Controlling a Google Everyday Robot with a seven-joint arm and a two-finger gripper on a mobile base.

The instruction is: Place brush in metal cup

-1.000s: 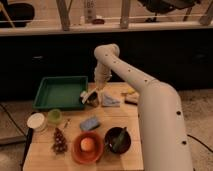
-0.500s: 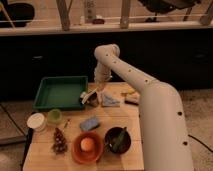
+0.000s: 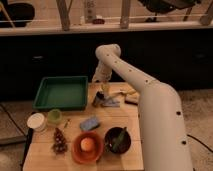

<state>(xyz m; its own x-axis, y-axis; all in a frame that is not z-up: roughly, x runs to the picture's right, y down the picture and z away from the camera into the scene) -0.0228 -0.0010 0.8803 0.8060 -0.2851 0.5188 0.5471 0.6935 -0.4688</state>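
The white arm (image 3: 150, 100) reaches across the wooden bench (image 3: 115, 118). Just right of the green tray (image 3: 60, 92), the gripper (image 3: 103, 94) hangs directly over the small metal cup (image 3: 98, 101). Its grip cannot be told, and the brush cannot be made out there.

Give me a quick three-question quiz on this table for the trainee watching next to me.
1. True or false: the claw hangs over the far part of the wooden table, just right of the green tray.
2. What lies in the dark bowl? A: a green utensil. B: a blue sponge. C: an orange ball.
3. Which stands closer to the table's left edge, the white tub or the light green cup?
Key: 1 true; 2 A; 3 the white tub.
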